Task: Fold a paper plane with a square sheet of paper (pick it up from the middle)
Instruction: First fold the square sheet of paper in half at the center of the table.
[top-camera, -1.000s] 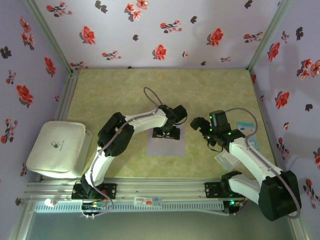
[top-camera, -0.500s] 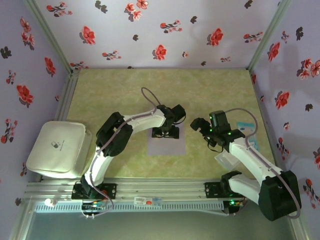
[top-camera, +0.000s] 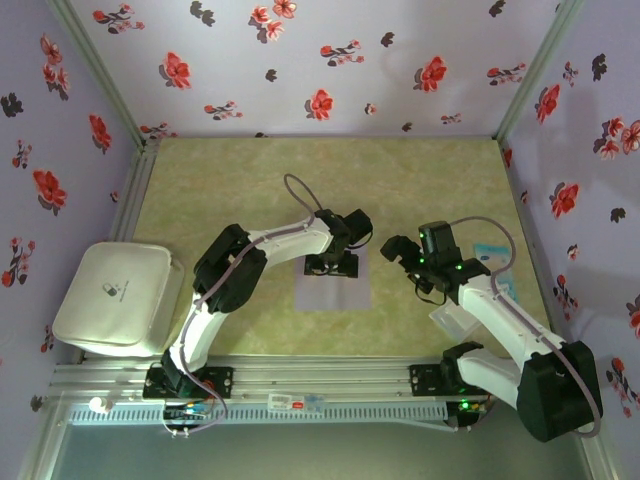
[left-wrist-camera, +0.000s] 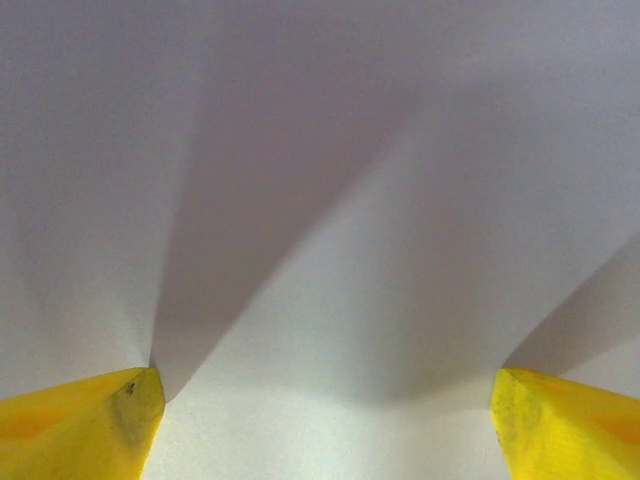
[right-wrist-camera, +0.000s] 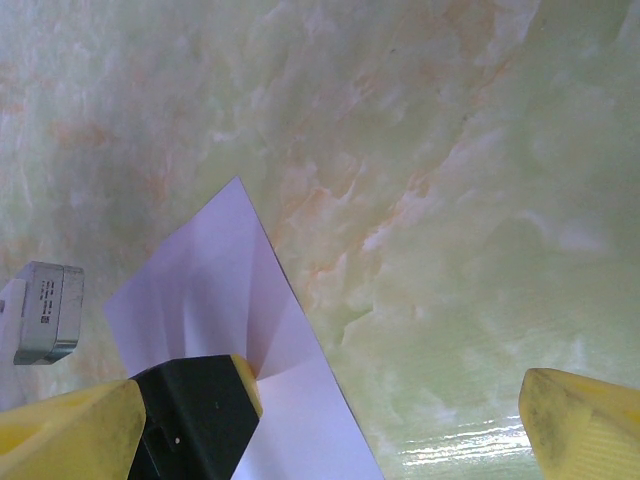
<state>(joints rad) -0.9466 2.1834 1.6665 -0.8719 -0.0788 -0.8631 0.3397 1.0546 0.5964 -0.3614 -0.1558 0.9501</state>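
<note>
Floral wallpaper rings a green marbled table (top-camera: 240, 180), where the square sheet of paper (top-camera: 335, 292) lies near the centre. The left gripper (top-camera: 333, 264) stands on its 12 o'clock half, jaws spread wide, fingertips (left-wrist-camera: 80, 425) touching the puckered paper. At the sheet's 3 o'clock, the right gripper (top-camera: 392, 252) hovers empty, jaws wide apart.
</note>
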